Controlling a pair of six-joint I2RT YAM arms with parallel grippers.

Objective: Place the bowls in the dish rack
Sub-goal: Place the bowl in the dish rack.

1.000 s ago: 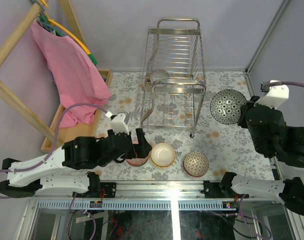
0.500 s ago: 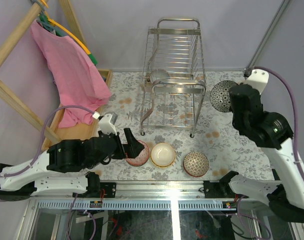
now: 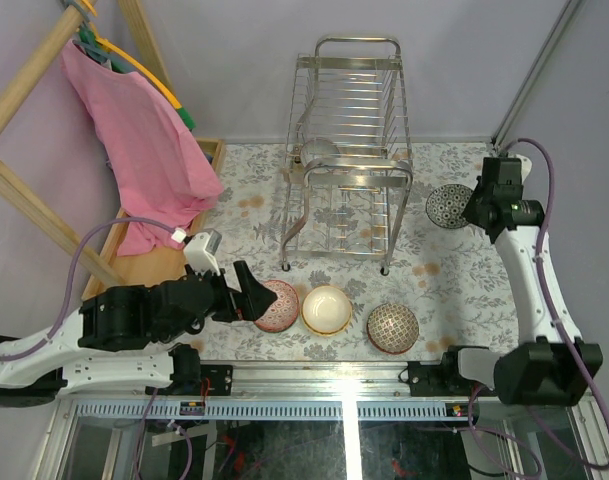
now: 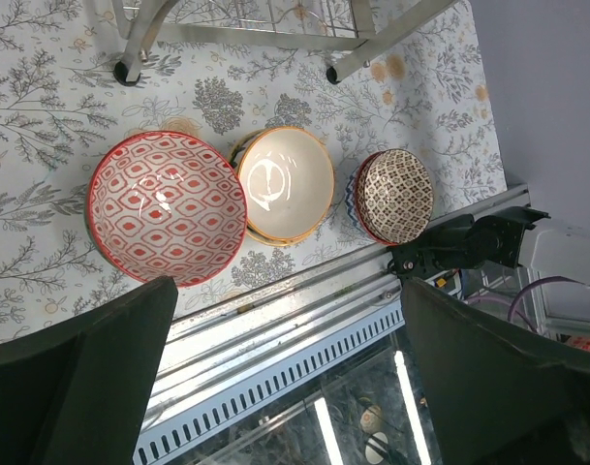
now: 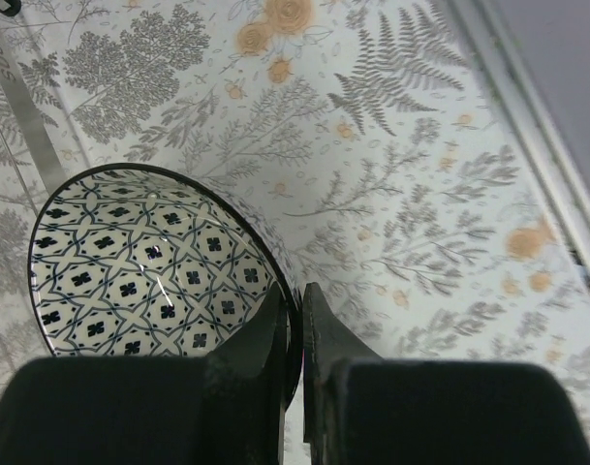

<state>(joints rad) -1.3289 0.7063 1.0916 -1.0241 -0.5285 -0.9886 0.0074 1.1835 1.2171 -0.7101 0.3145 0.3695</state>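
The flowered table carries the chrome dish rack at its far middle, with one pale bowl lodged among the upper wires. The left gripper hovers near the front edge with its jaws spread wide and holding nothing, just left of a red patterned bowl. The right gripper has its jaws pinched together on the rim of a black-and-white bowl, to the right of the rack. A cream bowl and a brown-dotted bowl sit in a row with the red one.
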